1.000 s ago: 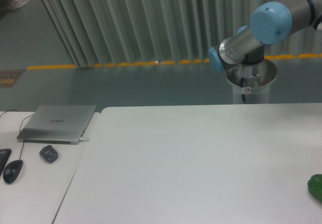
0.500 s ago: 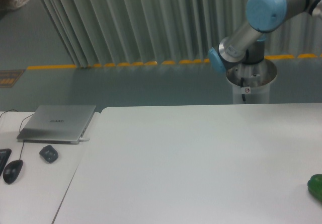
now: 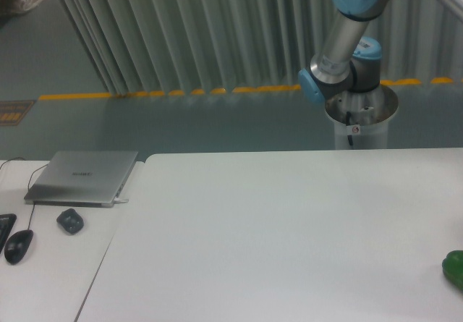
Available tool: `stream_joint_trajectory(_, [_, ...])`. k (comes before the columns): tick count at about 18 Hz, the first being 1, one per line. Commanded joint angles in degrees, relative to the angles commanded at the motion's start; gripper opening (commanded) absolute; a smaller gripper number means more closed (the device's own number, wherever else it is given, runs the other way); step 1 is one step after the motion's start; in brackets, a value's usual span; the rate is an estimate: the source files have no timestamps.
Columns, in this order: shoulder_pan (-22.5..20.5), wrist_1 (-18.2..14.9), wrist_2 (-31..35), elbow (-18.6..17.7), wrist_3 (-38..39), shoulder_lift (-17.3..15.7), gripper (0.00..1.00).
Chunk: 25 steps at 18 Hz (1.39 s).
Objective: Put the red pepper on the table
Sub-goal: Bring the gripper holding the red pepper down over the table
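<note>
laptop [image 3: 83, 177] left of table [image 3: 275, 228], vegetable [image 3: 454, 268] at right edge

I see pale ribbed curtains [image 3: 181, 32] hanging along the back, a grey-green floor [image 3: 181, 123] crossed by a yellow dashed line [image 3: 145, 93], and a narrower white desk [image 3: 51, 264] at left.

The table [image 3: 289, 228] top looks smooth and matt, the laptop [image 3: 83, 177] brushed metal, the green vegetable [image 3: 454, 268] glossy
</note>
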State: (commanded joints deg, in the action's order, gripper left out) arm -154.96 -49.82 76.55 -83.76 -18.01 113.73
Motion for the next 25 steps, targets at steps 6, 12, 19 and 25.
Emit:
stream_joint_trajectory(6, [4.5,-3.4,0.2,-1.1,-1.6,-3.1,0.56])
stream_joint_trajectory(12, [4.5,-3.6,0.1,-3.1,-4.9,-5.0,0.56])
stream_joint_trajectory(19, [4.4,-9.8,0.7,-4.0,-18.5,-7.8,0.56])
stream_joint_trajectory(25, [7.8,-15.3,7.4,-4.1,-27.8,-7.9,0.56])
